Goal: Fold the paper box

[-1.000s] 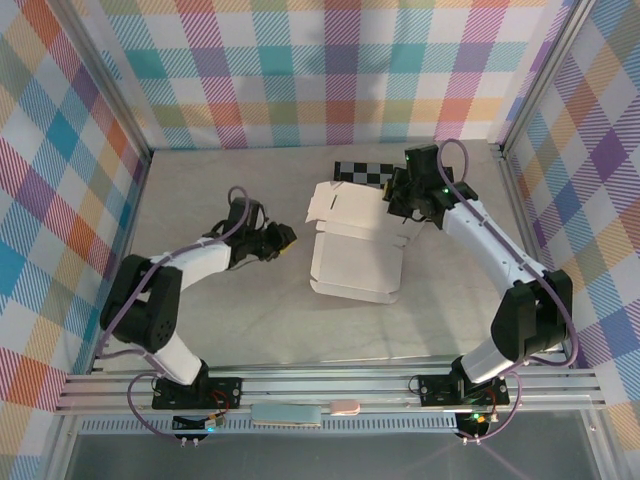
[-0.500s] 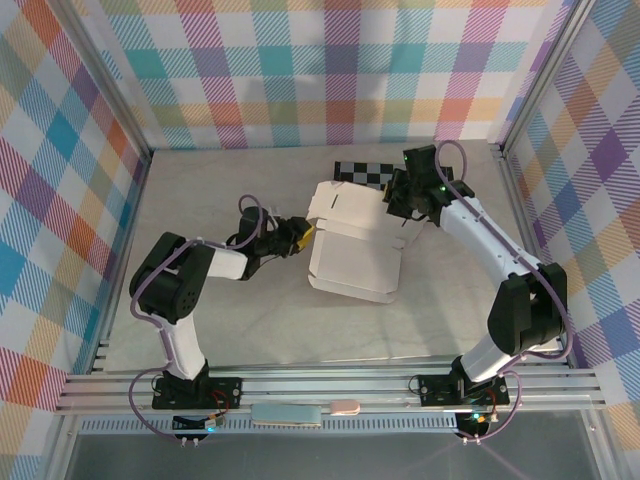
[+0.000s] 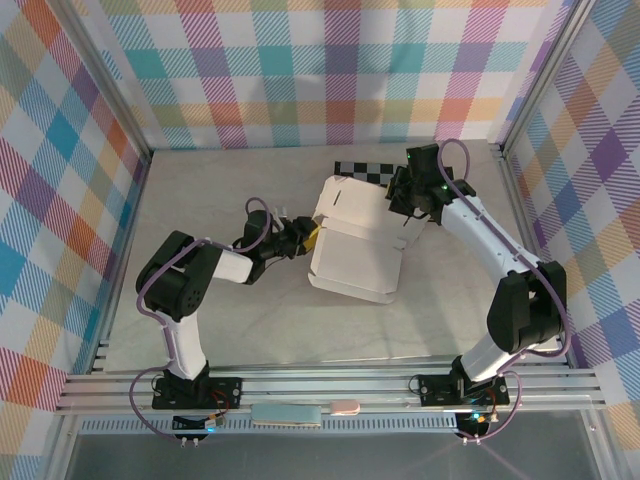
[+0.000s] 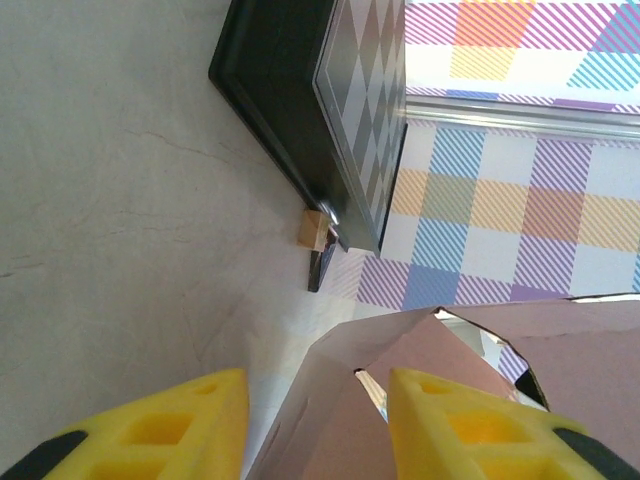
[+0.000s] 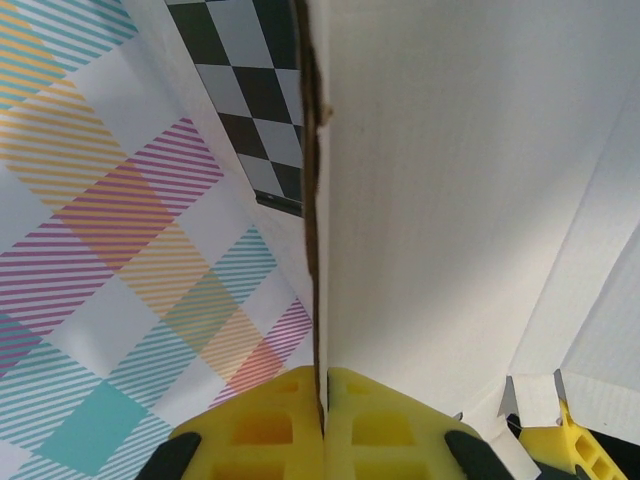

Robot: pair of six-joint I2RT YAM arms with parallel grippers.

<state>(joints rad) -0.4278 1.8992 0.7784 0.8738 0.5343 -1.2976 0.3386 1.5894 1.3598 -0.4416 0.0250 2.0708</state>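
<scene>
Pinching the paper box's (image 3: pixel 355 255) raised panel edge tight in the right gripper (image 5: pixel 322 385), with the left gripper (image 4: pixel 315 385) part-open astride its left flap.

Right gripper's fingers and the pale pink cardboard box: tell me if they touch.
Touching. Right wrist view: yellow fingers clamp an edge of the pale pink cardboard box.

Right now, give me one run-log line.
left gripper: open, at paper box left edge | right gripper: shut on paper box | fold: unfinished
</scene>
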